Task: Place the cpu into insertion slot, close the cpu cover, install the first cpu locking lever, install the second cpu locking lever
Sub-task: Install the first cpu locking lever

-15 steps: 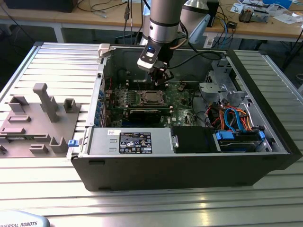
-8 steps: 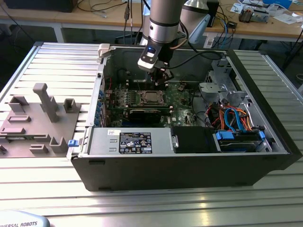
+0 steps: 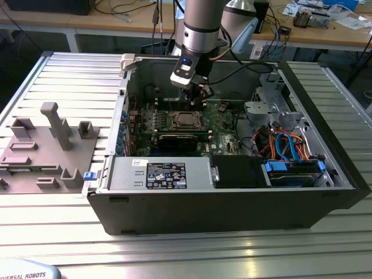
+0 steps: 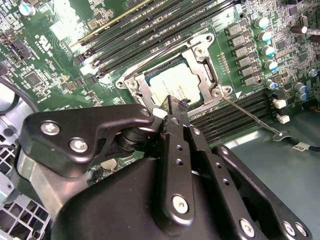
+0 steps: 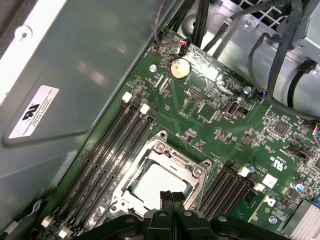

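Note:
The cpu (image 4: 170, 82) lies flat in the insertion slot (image 4: 129, 83) on the green motherboard, its silver top showing through the window of the cpu cover (image 4: 201, 64), which lies down over it. In the first wrist view the cpu (image 5: 159, 184) sits inside the cover (image 5: 167, 150). One thin wire locking lever (image 4: 250, 116) sticks out sideways from the socket corner over the memory slots. My gripper (image 4: 174, 105) hovers just above the socket's edge, fingers pressed together with nothing between them. In the exterior view my gripper (image 3: 197, 97) hangs over the socket (image 3: 186, 120) inside the open case.
Long black memory slots (image 5: 107, 150) flank the socket on both sides. A black card (image 3: 177, 139), the power supply (image 3: 165, 174) and a drive bay with blue and orange cables (image 3: 288, 145) fill the case. A grey fixture block (image 3: 46, 145) stands at the exterior view's left.

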`<state>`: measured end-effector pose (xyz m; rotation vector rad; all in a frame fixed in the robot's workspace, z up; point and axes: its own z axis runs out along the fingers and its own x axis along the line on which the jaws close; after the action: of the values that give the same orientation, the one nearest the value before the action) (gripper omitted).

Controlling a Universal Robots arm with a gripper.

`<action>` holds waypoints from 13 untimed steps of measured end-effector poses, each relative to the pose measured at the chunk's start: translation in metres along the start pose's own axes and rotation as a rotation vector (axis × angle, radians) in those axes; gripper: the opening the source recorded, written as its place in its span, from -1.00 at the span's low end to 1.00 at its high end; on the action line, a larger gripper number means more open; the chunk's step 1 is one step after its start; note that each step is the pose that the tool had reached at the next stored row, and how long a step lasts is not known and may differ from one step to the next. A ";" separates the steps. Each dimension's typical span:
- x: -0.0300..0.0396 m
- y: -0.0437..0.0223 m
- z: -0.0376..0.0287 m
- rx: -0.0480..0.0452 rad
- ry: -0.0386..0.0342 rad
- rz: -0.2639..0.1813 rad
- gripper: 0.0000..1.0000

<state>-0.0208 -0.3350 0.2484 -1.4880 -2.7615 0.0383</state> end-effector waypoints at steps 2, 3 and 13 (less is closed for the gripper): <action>0.0000 0.0000 0.0000 0.0000 -0.0001 -0.004 -0.79; 0.0000 0.0000 0.0000 0.0000 -0.0001 -0.006 -0.79; 0.0000 0.0000 0.0000 -0.0002 -0.0006 -0.025 -0.79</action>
<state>-0.0208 -0.3350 0.2484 -1.4529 -2.7804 0.0383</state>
